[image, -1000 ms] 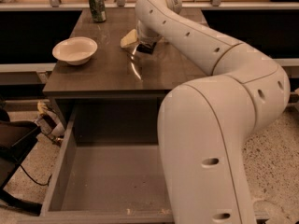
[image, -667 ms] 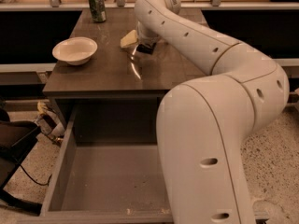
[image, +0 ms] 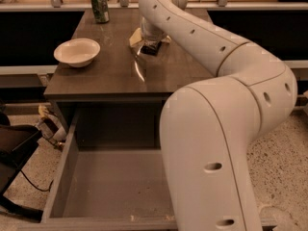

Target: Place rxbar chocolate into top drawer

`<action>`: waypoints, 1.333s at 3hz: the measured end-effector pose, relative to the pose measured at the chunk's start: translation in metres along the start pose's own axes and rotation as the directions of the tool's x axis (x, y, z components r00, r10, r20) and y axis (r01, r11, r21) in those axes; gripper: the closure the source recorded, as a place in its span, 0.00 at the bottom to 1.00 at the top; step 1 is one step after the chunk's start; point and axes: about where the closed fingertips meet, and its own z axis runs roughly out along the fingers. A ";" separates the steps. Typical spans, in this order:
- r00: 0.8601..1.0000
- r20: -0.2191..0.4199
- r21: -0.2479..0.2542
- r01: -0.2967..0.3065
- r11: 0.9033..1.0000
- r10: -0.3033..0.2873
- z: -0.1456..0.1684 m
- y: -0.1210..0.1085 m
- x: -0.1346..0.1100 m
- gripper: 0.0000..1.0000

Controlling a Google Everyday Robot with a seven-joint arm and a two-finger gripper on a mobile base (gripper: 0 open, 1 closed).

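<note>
The top drawer (image: 113,189) stands pulled out below the counter, with a plain grey bottom and nothing in it. A small dark bar, the rxbar chocolate (image: 152,48), sits at the far middle of the counter top (image: 115,76). My gripper (image: 149,41) reaches down right over the bar, at the end of the white arm (image: 211,47), which curves over the counter from the right. The arm hides most of the gripper, and I cannot tell whether the gripper holds the bar.
A white bowl (image: 77,52) sits at the counter's left. A green soda can (image: 99,6) stands at the far left. A pale yellow finger of my gripper is just left of the bar. The arm's bulky base (image: 211,167) covers the drawer's right side.
</note>
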 end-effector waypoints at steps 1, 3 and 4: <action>1.000 0.000 0.000 0.000 1.000 0.000 -0.003 0.000 -0.002 0.95; 1.000 -0.010 0.005 -0.002 1.000 0.002 -0.011 -0.003 -0.010 1.00; 1.000 -0.006 0.014 -0.008 1.000 0.008 -0.032 -0.016 -0.021 1.00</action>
